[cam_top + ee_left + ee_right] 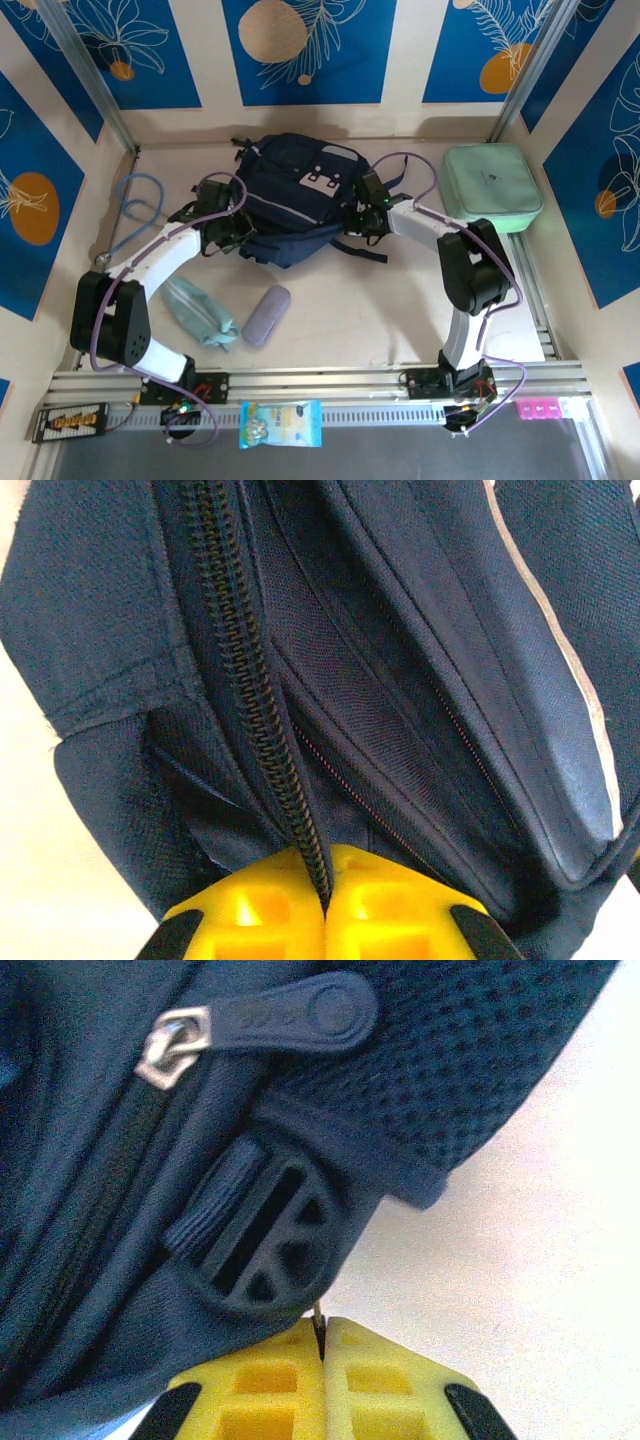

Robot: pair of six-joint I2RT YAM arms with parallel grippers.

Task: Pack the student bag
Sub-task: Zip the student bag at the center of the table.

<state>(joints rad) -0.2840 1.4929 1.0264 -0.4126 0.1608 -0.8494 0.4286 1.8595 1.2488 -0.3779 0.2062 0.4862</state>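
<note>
The student bag, a dark navy backpack with a grey stripe, lies at the back middle of the table. My left gripper is at its left side. In the left wrist view the yellow jaws are shut on the bag's black zipper strip, with navy fabric all around. My right gripper is at the bag's right side. Its jaws are shut on a thin tab just below a black plastic buckle. A zipper pull lies higher up.
A mint green zip case sits at the back right. A teal pouch and a grey oblong case lie in front of the bag. A blue cable loops at the left, and a snack packet lies on the front rail.
</note>
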